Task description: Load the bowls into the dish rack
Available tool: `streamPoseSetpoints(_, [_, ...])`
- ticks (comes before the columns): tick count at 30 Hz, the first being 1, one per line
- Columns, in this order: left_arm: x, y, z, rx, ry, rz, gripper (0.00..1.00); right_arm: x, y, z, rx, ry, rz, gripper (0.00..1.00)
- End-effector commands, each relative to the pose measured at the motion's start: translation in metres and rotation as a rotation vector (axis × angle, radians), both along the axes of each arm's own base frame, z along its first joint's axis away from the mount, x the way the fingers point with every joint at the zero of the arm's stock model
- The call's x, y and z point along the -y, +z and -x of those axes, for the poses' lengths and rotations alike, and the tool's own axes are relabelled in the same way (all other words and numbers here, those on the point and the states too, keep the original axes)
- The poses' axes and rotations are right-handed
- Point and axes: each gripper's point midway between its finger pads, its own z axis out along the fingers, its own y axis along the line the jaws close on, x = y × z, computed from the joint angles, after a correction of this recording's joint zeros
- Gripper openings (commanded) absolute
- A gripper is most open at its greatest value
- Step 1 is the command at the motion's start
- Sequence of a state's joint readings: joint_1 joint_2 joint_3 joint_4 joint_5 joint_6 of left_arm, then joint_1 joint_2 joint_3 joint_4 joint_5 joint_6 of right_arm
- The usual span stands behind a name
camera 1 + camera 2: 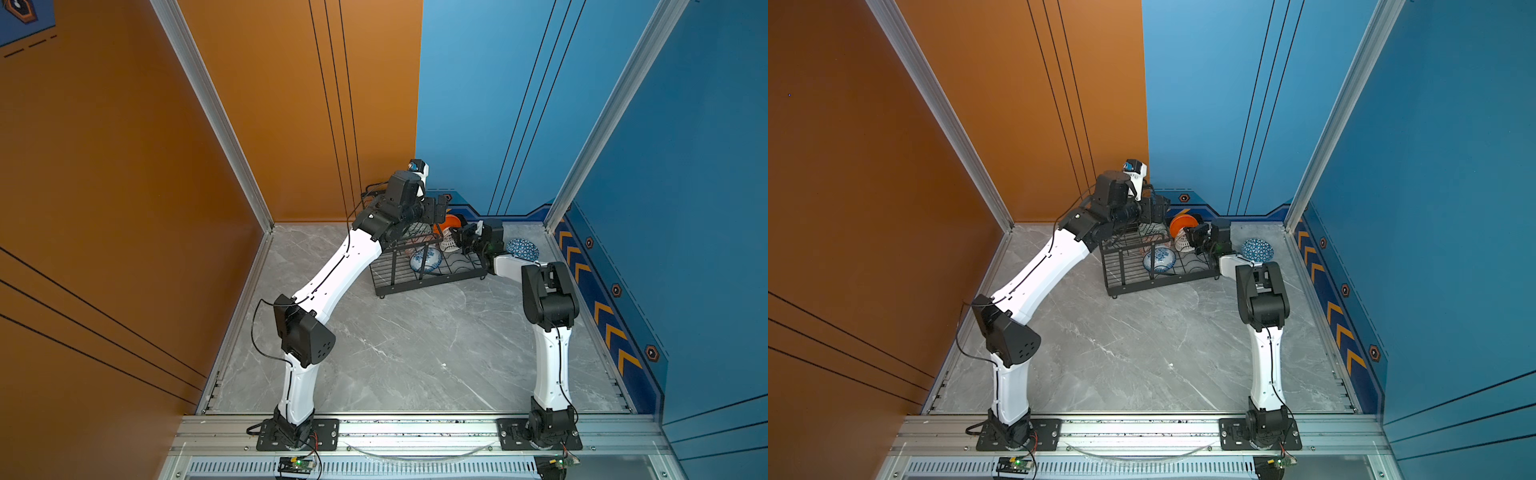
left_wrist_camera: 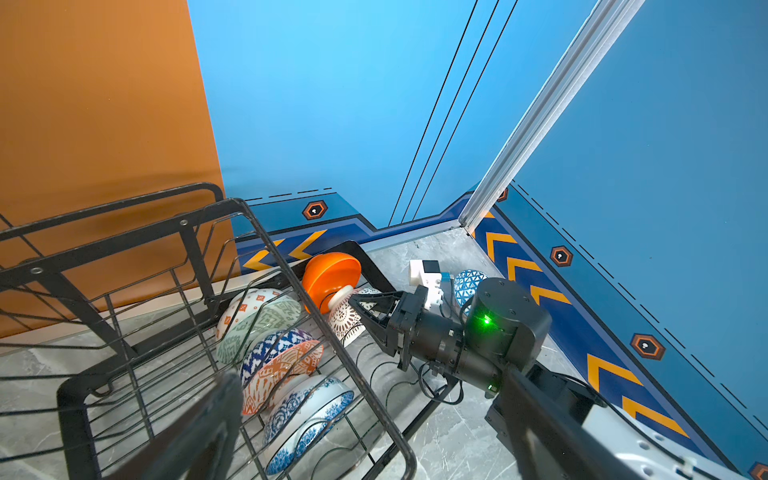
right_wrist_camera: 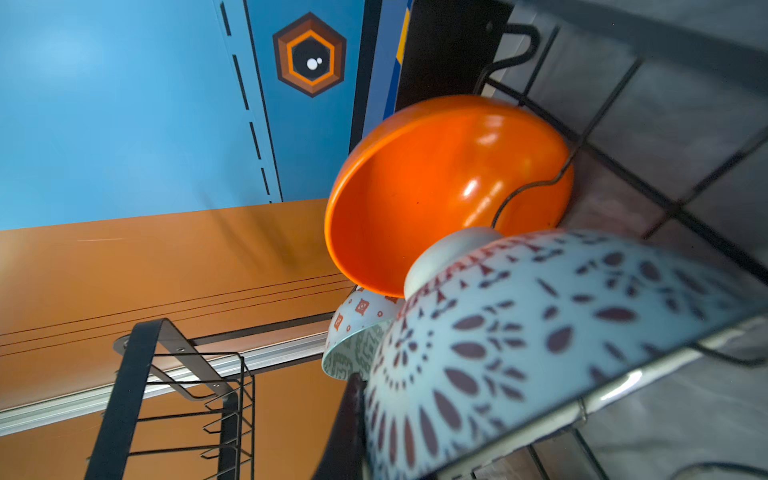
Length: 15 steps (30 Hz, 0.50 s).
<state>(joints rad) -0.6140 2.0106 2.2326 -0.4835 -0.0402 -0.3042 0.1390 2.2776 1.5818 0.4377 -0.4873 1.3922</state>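
Note:
The black wire dish rack (image 1: 432, 284) (image 1: 1163, 286) stands at the back of the table. My right gripper (image 1: 459, 241) (image 1: 1192, 239) (image 2: 357, 309) is shut on the rim of the white-black lattice bowl (image 1: 448, 243) (image 2: 345, 322) (image 3: 540, 332), held on edge over the rack's base against the plain orange bowl (image 1: 455, 219) (image 2: 332, 274) (image 3: 436, 187). Standing in the rack's slots are the orange-white diamond bowl (image 2: 249, 305), the pale green bowl (image 2: 257, 328) and the blue-white floral bowl (image 1: 426, 259) (image 2: 307, 415). My left gripper (image 1: 440, 210) (image 1: 1160, 210) (image 2: 370, 378) hangs open and empty above the upper tier.
A blue-white triangle bowl (image 1: 522, 249) (image 1: 1257, 248) (image 2: 467, 284) lies upside down on the table, right of the rack and behind my right wrist. A blue and orange patterned bowl (image 2: 282, 361) also stands in the rack. Walls close in behind and to the right.

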Motion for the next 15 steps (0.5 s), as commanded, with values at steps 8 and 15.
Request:
streamPoseSetpoints(8, [-0.0065, 0.0049, 0.0034, 0.004, 0.005, -0.004, 0.98, -0.0028, -0.0224, 0.0205, -0.146, 0.041, 0.08, 0.08])
streamPoseSetpoints(15, [-0.0059, 0.0045, 0.0063, 0.002, 0.004, -0.006, 0.98, 0.0014, -0.02, 0.0251, -0.151, 0.038, 0.097, 0.11])
